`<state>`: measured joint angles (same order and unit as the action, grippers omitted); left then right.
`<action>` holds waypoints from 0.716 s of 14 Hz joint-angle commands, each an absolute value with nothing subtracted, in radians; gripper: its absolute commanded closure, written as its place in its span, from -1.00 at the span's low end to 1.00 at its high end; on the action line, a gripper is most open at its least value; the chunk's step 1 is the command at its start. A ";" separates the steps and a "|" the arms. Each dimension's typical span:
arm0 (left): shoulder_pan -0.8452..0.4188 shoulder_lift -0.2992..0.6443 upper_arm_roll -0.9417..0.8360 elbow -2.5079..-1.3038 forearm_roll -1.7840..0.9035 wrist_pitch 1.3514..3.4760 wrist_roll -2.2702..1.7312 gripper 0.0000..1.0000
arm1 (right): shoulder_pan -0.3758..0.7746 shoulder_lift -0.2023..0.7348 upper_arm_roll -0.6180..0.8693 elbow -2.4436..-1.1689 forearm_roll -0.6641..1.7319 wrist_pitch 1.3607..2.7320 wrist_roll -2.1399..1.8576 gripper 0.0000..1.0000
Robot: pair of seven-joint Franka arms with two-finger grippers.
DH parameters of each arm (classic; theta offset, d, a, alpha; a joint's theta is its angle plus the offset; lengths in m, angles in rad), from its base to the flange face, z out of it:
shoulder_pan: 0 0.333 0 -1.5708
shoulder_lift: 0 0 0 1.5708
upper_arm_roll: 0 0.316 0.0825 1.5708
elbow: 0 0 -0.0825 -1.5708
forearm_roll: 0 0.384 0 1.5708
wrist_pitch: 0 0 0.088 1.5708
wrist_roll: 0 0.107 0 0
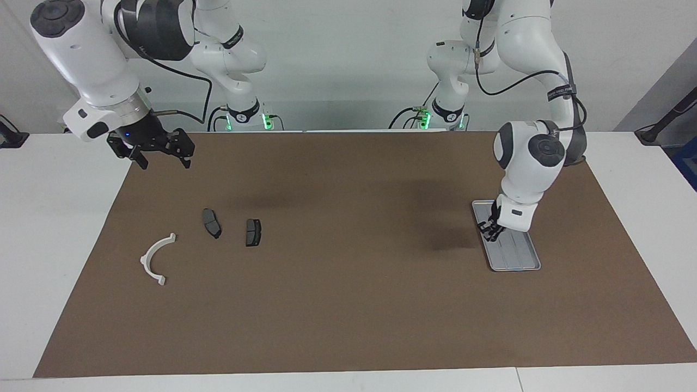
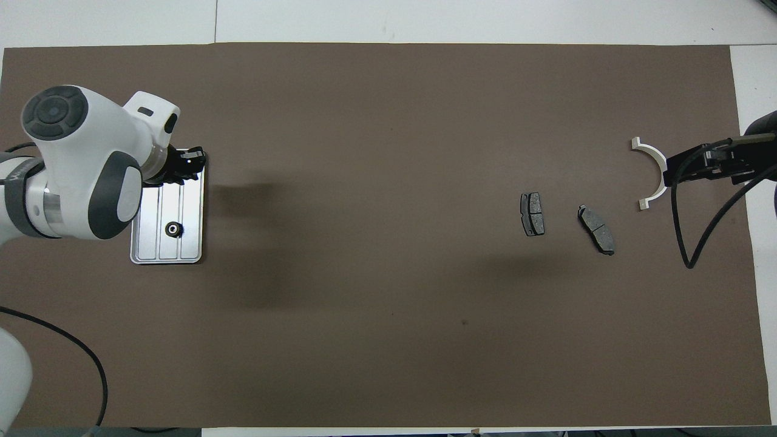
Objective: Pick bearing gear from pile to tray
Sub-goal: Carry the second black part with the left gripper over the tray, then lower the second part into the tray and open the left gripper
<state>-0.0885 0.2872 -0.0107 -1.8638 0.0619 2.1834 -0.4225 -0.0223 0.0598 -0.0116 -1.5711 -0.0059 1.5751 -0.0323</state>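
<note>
The silver tray point(image 1: 517, 258) lies on the brown mat at the left arm's end; it also shows in the overhead view point(image 2: 191, 212). A small black round gear point(image 2: 174, 229) lies in the tray's nearer half; the left arm's hand hides it in the facing view. My left gripper point(image 1: 491, 230) hangs low over the tray, pointing down, and shows over the tray's farther rim from overhead point(image 2: 189, 162). The pile is two dark brake pads point(image 1: 211, 222) point(image 1: 253, 232) and a white curved bracket point(image 1: 157, 257). My right gripper point(image 1: 163, 155) is open and raised above the mat, near the pile.
The brown mat point(image 1: 348, 305) covers most of the white table. From overhead the pads point(image 2: 532, 213) point(image 2: 597, 229) and the bracket point(image 2: 651, 173) lie spread out at the right arm's end, with the right gripper point(image 2: 698, 167) and its hanging cable beside the bracket.
</note>
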 commanded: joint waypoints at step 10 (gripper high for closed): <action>0.032 0.331 -0.021 -1.979 0.071 2.396 -0.307 1.00 | -0.034 0.031 -0.008 -1.601 -0.005 1.575 -0.041 -1.00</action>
<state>0.0108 0.3404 -0.0122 -1.9464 0.0619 2.3509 -0.3186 -0.0223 0.0590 -0.0116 -1.5719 -0.0059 1.5750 -0.0323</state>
